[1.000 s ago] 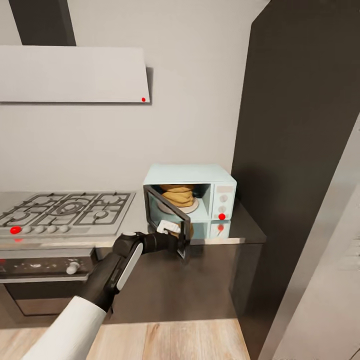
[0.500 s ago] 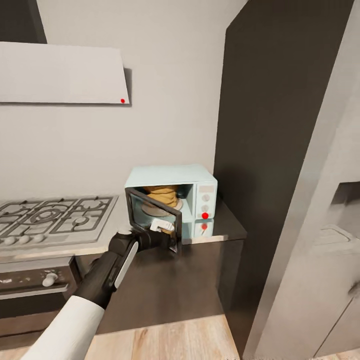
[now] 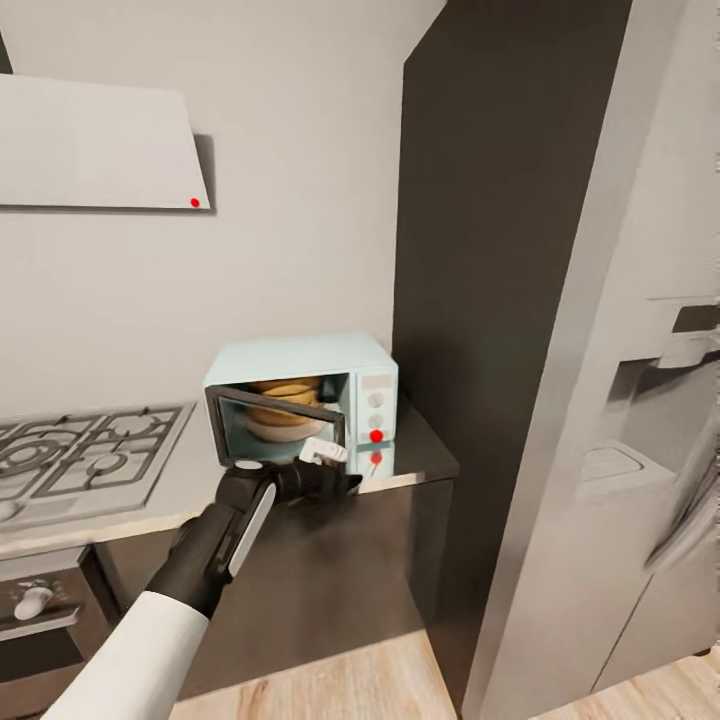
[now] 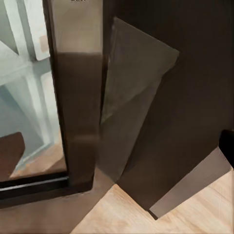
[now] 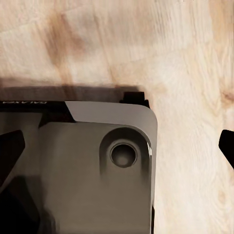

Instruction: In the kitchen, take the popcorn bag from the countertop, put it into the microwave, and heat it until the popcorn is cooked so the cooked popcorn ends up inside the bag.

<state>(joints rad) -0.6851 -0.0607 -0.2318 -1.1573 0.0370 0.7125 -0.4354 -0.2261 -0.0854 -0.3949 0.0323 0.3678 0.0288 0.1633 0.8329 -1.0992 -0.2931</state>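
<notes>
Head view: left pincer (image 3: 335, 482) is pressing the microwave (image 3: 300, 400) door edge, jaw state unclear, while the popcorn bag (image 3: 282, 398) is sitting inside just beyond it, likely light, crushable paper, best gripped at the rolled rim.

Kitchen — gas hob (image 3: 85, 450), microwave (image 3: 300, 395), countertop (image 3: 420, 455).

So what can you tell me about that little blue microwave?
The microwave is a pale mint-blue box at the end of the grey countertop, beside a tall dark cabinet. Its dark glass door is nearly shut, with the left gripper at its lower edge. Through the door, the tan popcorn bag sits on a beige turntable. The side panel has white knobs and a red dot.
</notes>
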